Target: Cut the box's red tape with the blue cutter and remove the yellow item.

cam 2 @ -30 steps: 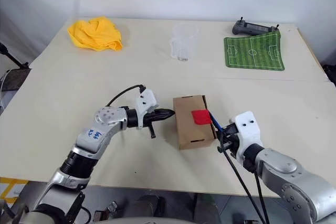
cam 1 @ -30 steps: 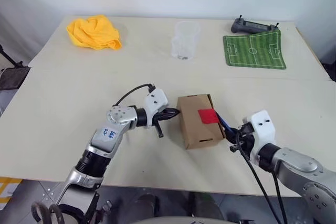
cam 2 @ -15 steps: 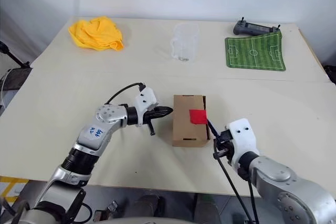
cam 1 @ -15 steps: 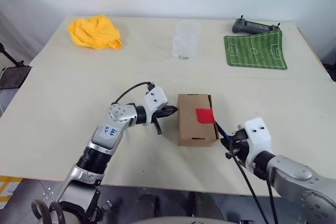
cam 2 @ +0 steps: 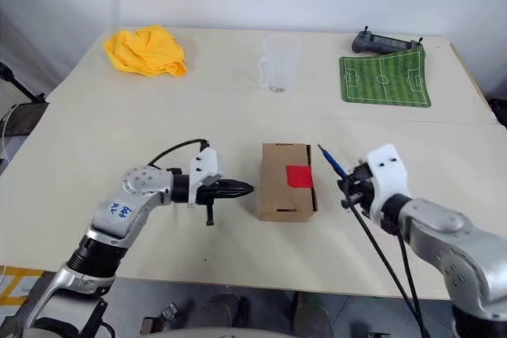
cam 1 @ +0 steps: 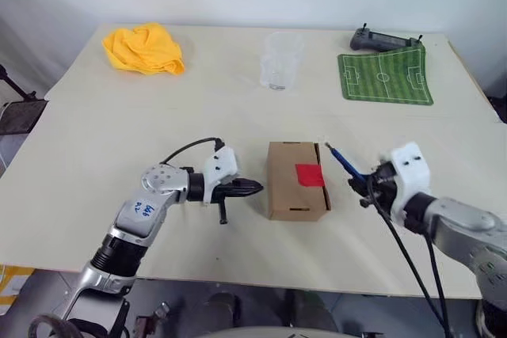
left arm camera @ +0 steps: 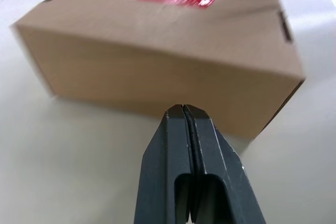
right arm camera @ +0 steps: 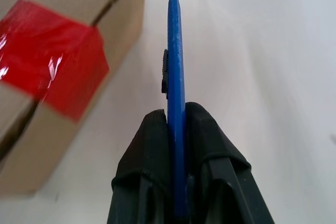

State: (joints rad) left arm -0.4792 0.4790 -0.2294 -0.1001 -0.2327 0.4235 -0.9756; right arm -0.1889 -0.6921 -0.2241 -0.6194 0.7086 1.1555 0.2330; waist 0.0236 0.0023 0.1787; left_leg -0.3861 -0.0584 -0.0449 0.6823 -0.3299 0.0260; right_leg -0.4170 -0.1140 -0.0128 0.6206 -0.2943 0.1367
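Two end effectors, right (cam 1: pixel 366 185) with one blue cutter (cam 1: pixel 342 160)

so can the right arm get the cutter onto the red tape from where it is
Probably yes. The right end effector holds the blue cutter just beside the box, on the red tape's side, with only bare table between. The left end effector sits on the opposite side, clear.

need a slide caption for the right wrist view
Right claw shut on the blue cutter, held beside the box and its red tape.
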